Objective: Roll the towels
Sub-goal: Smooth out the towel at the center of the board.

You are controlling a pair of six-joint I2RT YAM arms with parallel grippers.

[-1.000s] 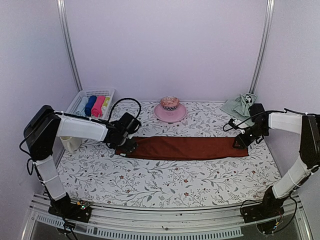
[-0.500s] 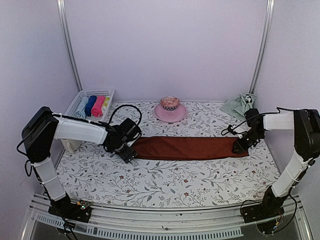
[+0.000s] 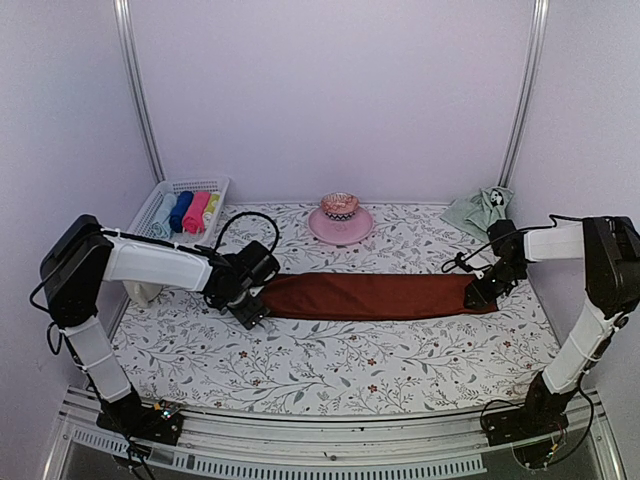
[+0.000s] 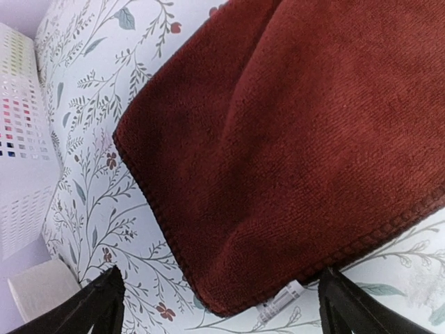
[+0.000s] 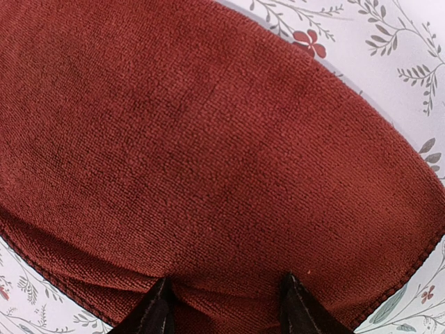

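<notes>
My top camera looks down from behind over the floral table cover [image 3: 330,370]. Each wrist camera sits close, facing past its jaws onto one end of the red-brown towel [image 3: 370,297], which all views share.

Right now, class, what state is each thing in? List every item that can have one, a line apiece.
red towel: folded into a long strip, lying flat, not rolled.
green towel: crumpled in the far right corner.
left gripper: open, straddling the red towel's left end.
right gripper: pressed into the red towel's right end; grip unclear.
basket: holding rolled cloths side by side.
</notes>
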